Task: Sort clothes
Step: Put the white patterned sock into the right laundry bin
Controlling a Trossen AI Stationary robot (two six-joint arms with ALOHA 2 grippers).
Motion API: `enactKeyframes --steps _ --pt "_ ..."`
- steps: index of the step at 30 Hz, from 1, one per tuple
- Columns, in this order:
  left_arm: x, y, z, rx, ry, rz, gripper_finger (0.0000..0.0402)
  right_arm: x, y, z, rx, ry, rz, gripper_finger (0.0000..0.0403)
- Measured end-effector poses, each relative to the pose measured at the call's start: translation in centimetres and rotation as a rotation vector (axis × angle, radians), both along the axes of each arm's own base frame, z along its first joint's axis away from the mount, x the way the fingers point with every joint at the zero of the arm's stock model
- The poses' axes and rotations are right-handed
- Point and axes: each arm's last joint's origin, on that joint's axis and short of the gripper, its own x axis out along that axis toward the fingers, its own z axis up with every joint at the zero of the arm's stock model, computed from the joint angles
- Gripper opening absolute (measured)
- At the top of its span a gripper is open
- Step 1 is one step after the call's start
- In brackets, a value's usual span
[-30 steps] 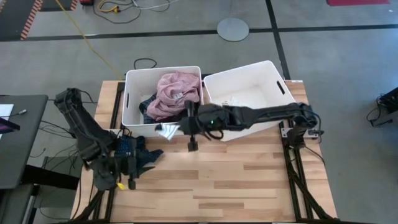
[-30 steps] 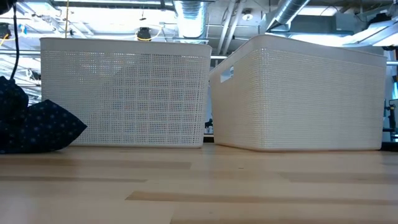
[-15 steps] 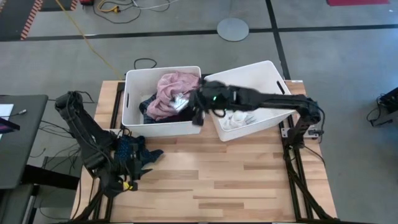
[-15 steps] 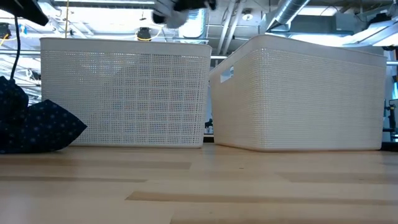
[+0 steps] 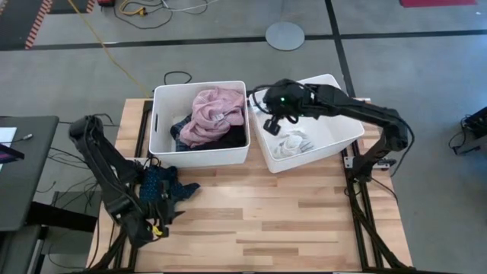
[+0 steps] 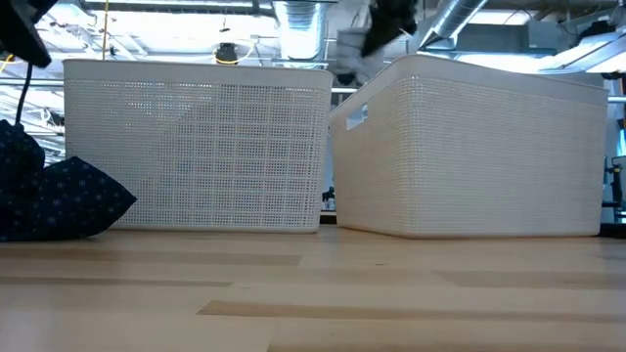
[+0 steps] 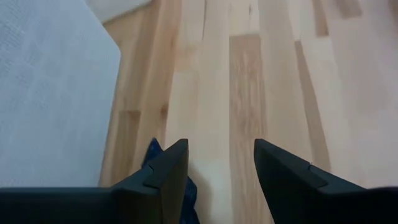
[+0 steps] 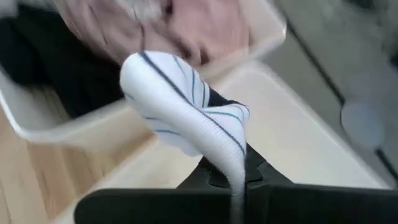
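In the last second the right gripper (image 5: pixel 271 125) has swung from the table's front edge of the left bin (image 5: pixel 161 114) up and across — it now hangs over the right bin (image 5: pixel 335 91), clamped on a white striped sock (image 8: pixel 186 109). Release looks next, onto the socks (image 5: pixel 291 144) already there. The left gripper (image 7: pixel 214 165), half-spread and empty, hovers beside the navy garment (image 5: pixel 163 186).

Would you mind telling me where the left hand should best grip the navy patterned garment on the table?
Grip the raised, bunched middle of the navy garment, coming straight down from above. It lies crumpled on the table, so the folds offer a ridge; its flat edges would probably slip.
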Motion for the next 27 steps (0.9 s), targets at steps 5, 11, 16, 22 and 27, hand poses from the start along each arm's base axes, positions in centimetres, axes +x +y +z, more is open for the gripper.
enactKeyframes --steps 5,11,16,22,27 --pt "0.1 -0.4 -0.9 -0.016 0.064 0.014 0.0195 -1.3 -1.1 -1.8 0.07 0.141 -0.082 0.0001" --pt "-0.3 -0.4 -0.9 -0.017 0.061 0.028 0.0203 -2.3 -2.4 -4.3 0.128 0.259 -0.153 0.0001" --pt "-1.4 0.5 -1.1 0.023 0.101 0.099 0.0203 -2.9 -3.3 -6.4 0.18 0.322 -0.174 0.0002" --pt "-2.2 1.1 -1.3 0.014 0.183 0.165 0.0203 -3.4 -4.3 -8.6 0.246 0.351 -0.189 0.0007" --pt "-2.4 1.0 -1.4 -0.003 0.254 0.151 0.0213 -3.5 -4.8 -9.9 0.264 0.356 -0.185 0.0008"
